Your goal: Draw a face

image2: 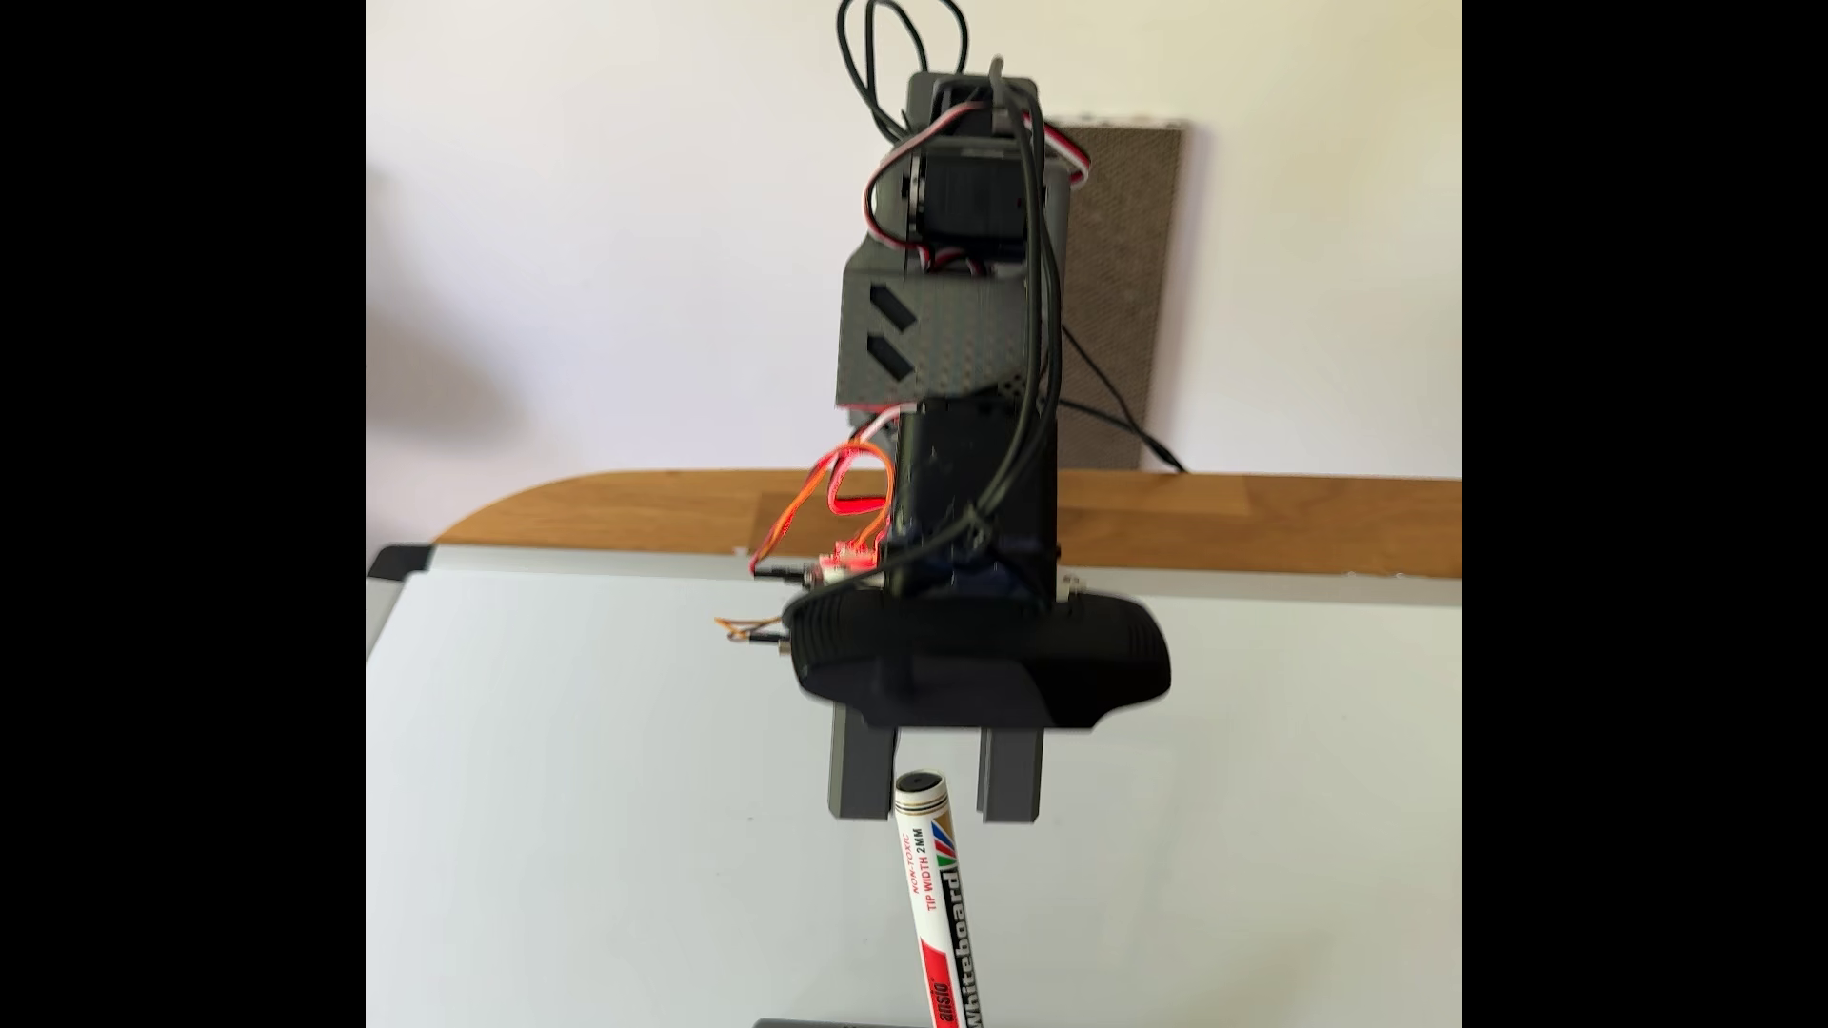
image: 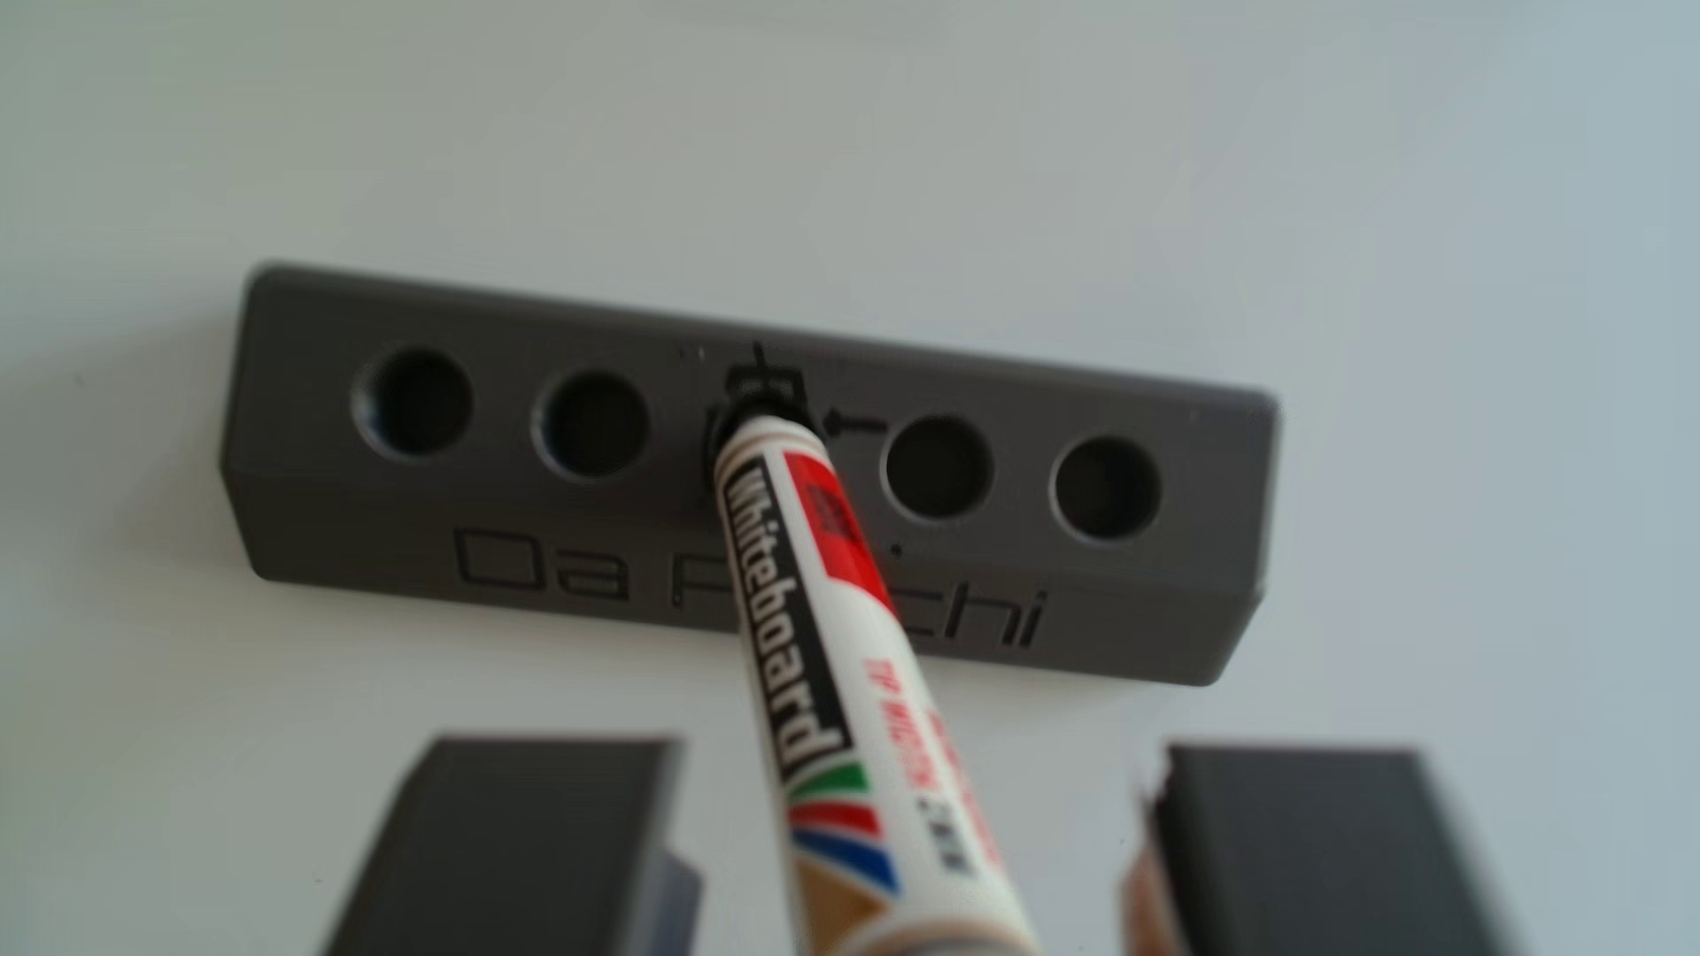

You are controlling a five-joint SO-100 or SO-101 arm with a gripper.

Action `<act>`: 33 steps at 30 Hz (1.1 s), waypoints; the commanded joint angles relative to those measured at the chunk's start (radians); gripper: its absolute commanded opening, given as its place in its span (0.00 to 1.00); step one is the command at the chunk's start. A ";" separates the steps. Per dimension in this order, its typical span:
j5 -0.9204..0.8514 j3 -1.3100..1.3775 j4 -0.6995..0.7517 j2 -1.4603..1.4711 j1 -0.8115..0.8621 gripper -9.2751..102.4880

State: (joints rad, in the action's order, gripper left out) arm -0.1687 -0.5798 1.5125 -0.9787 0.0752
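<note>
Your gripper (image2: 934, 815) wide open, fingers on each side of the marker (image2: 940, 909) without touching it, marker standing in the middle hole of the grey holder (image: 368, 515), holder on the whiteboard (image2: 594, 791), whiteboard on the wooden table (image2: 633, 514), no face strokes you can make out.

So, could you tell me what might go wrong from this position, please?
1. The marker leans in the middle hole of the holder, so the open gripper may close on it off-centre and hold it skewed.
2. In the fixed view the marker's end sits nearer one finger; that finger could knock it before the other touches.
3. Lifting a tilted marker might drag the holder across the whiteboard.
</note>
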 commanded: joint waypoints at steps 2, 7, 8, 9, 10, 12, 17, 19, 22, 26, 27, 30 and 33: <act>-0.006 0.060 0.020 -0.029 0.002 0.97; -0.006 0.060 0.026 -0.029 0.002 0.97; -0.006 0.060 0.031 -0.029 0.002 0.97; -0.006 0.060 0.031 -0.029 0.002 0.97; -0.006 0.060 0.031 -0.029 0.003 0.97; -0.005 0.060 0.032 -0.029 0.006 0.97; -0.005 0.058 0.049 -0.026 0.012 0.97; -0.005 0.058 0.057 -0.015 0.014 0.97; -0.005 0.058 0.060 0.000 0.014 0.97; -0.005 0.058 0.072 0.003 0.014 0.97; -0.005 0.058 0.072 0.003 0.014 0.97; -0.005 0.058 0.069 0.003 0.014 0.97; -0.005 0.060 0.066 0.003 0.014 0.97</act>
State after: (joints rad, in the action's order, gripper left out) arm -0.1687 -0.5798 1.5831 -0.9449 0.0752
